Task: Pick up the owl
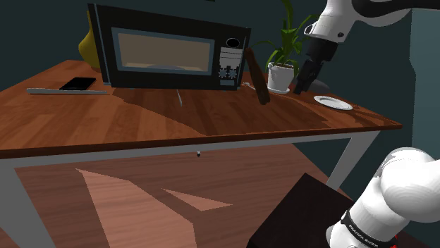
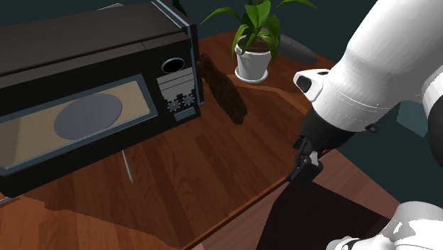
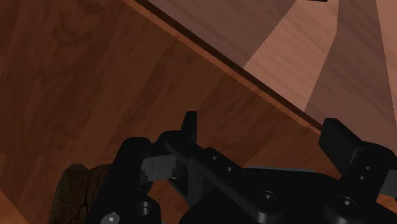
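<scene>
The owl (image 1: 258,79) is a dark brown, rough-textured figure standing tilted on the wooden table (image 1: 211,120), just off the microwave's control-panel corner. It appears again in the second exterior view (image 2: 224,90) and as a brown lump (image 3: 75,195) beside the hand in the wrist view. My black gripper (image 1: 303,86) hangs above the table to the shoulder view's right of the owl, between the potted plant and the plate, apart from the owl. It hovers near the table's edge (image 2: 305,167). The fingers (image 3: 189,127) stand apart with nothing between them, so the gripper (image 3: 264,137) is open.
A black microwave (image 1: 169,51) fills the table's back. A potted plant in a white pot (image 1: 280,74) and a white plate (image 1: 333,103) sit near the gripper. A thin grey stick (image 1: 180,98), a phone (image 1: 77,84) and a yellow object (image 1: 87,44) lie further left.
</scene>
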